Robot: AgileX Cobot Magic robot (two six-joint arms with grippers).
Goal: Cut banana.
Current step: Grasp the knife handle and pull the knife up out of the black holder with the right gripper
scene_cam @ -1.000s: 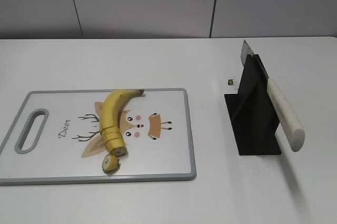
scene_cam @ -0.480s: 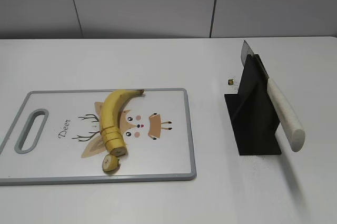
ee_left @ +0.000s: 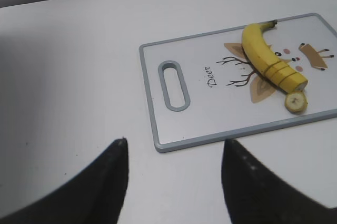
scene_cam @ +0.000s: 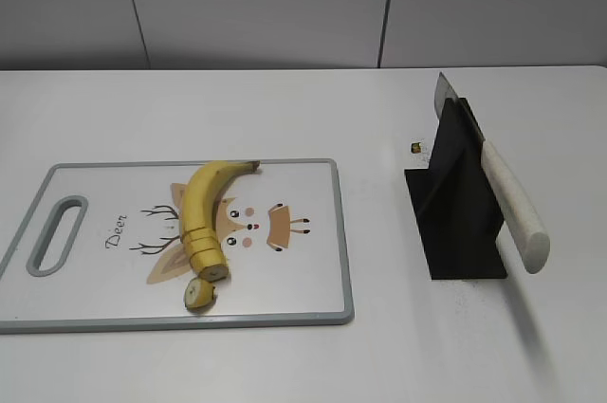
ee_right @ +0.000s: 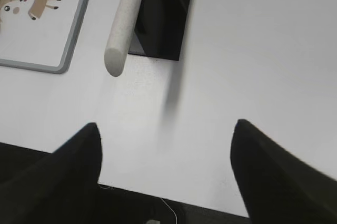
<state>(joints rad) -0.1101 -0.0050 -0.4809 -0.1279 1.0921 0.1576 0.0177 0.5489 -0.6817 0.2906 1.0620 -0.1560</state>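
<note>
In the exterior view, the banana (scene_cam: 200,212) lies on a grey-rimmed cutting board (scene_cam: 313,303) at the left of the white counter (scene_cam: 285,109), its dark stem pointing toward the far right and its near end cut into slices. One slice (scene_cam: 199,293) sits loose just beside the cut end, close to the board's near edge. Well apart to the right, a knife (scene_cam: 503,196) with a pale handle rests tilted in a black stand (scene_cam: 457,223). No arm or tool shows here.

From the left wrist view, the left tool (ee_left: 174,174) hangs over bare counter with its two dark fingers (ee_left: 113,174) spread wide and nothing between them. The banana (ee_left: 263,55) lies ahead and to the right on the cutting board (ee_left: 152,118), well apart from the tool.

From the right wrist view, the right tool (ee_right: 166,168) is likewise spread wide and empty above the counter. The knife (ee_right: 125,23) handle and stand (ee_right: 168,18) sit ahead of it; only a corner of the cutting board (ee_right: 68,55) shows, and the banana is out of frame.
</note>
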